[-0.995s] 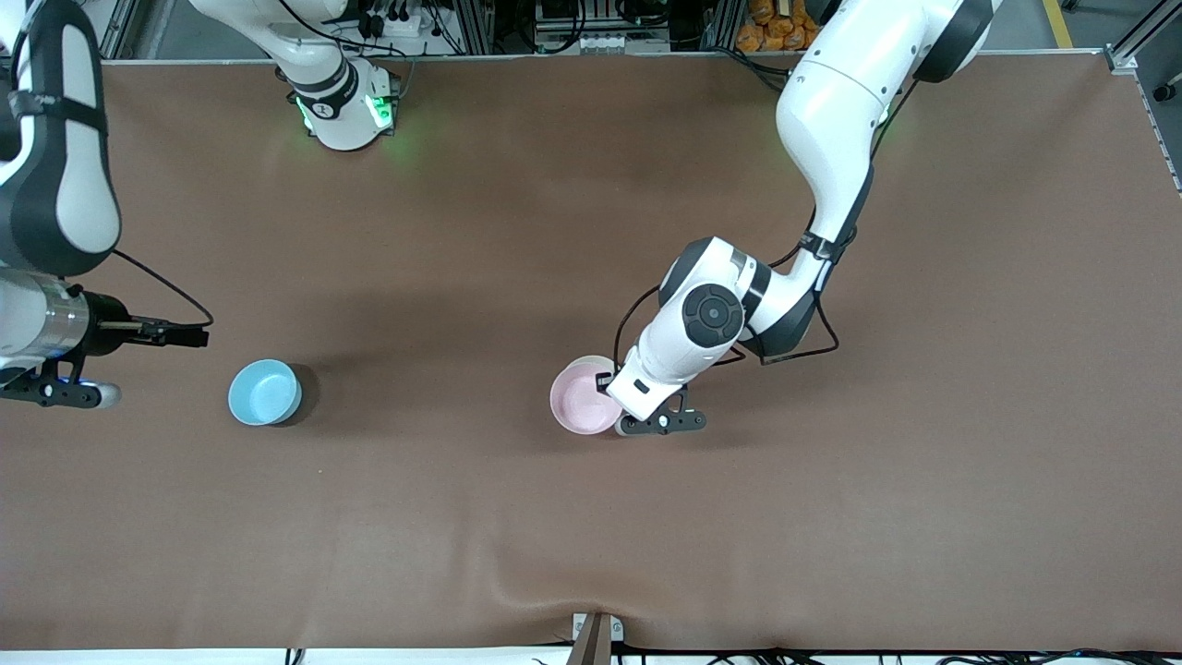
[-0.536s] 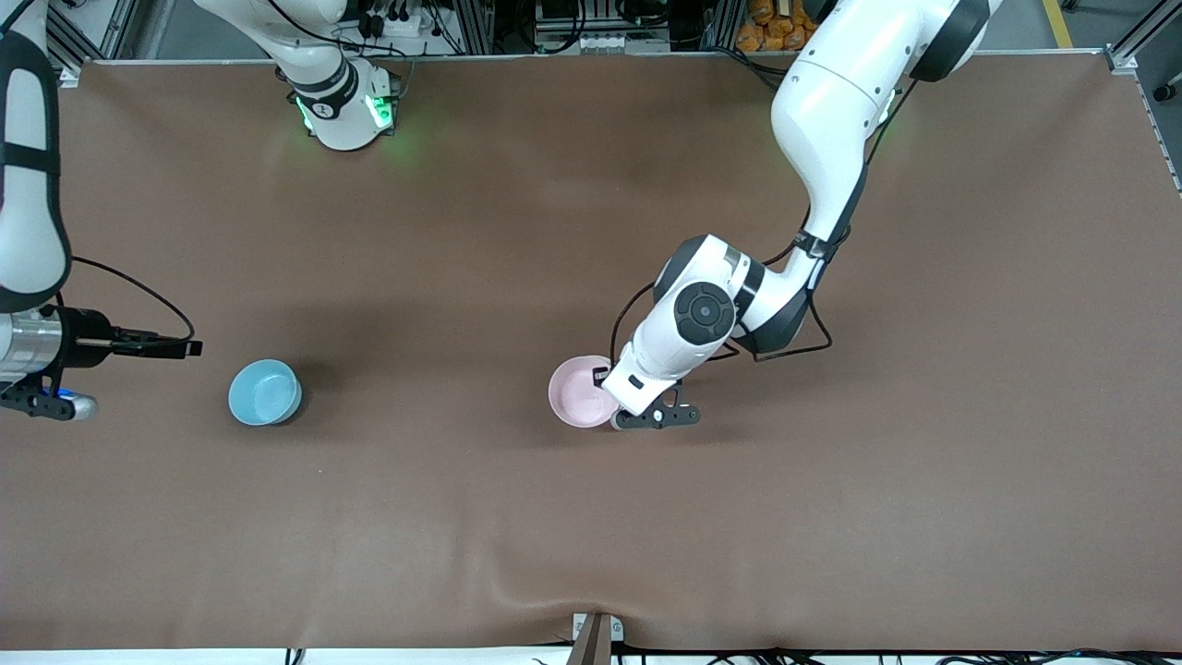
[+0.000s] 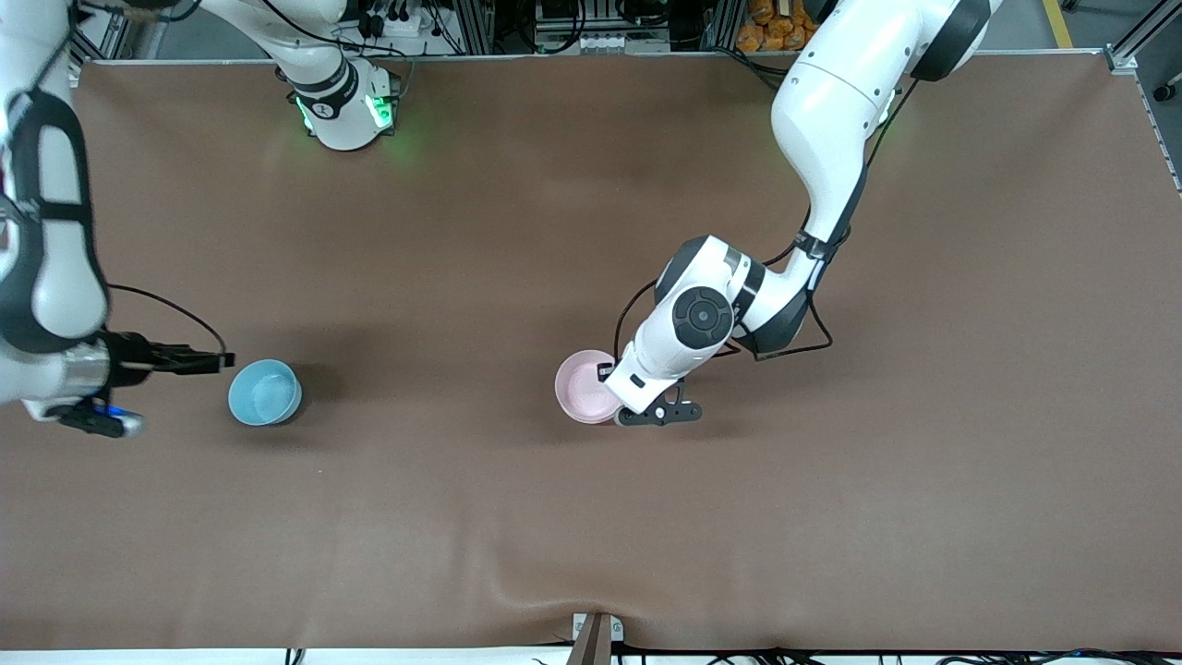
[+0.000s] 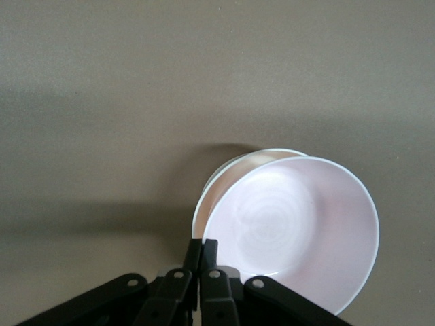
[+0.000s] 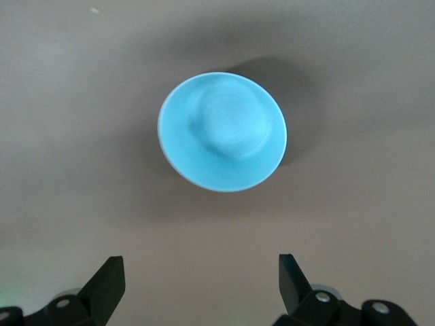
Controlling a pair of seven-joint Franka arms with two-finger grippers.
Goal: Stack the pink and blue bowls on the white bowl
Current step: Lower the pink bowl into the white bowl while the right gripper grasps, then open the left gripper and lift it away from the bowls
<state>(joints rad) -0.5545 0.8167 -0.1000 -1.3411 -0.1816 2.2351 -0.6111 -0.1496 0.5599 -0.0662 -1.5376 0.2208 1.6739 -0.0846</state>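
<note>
Even, soft overhead light; the blue bowl (image 3: pixel 265 392) and pink bowl (image 3: pixel 584 388) cast faint shadows. The right arm (image 3: pixel 46 268) looks slightly motion-blurred, perhaps.

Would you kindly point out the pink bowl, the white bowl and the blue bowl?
pink bowl (image 4: pixel 292 224), left wrist view, on its inner floor.
white bowl (image 4: pixel 224 170), left wrist view, on the rim showing under the pink one.
blue bowl (image 5: pixel 224 129), right wrist view, on its inner floor.

On the tabletop (image 3: pixel 591 185), the pink bowl (image 3: pixel 584 388) rests over the white bowl (image 4: pixel 228 173). The blue bowl (image 3: pixel 264 392) lies at their nine o'clock in the front view, well apart.
</note>
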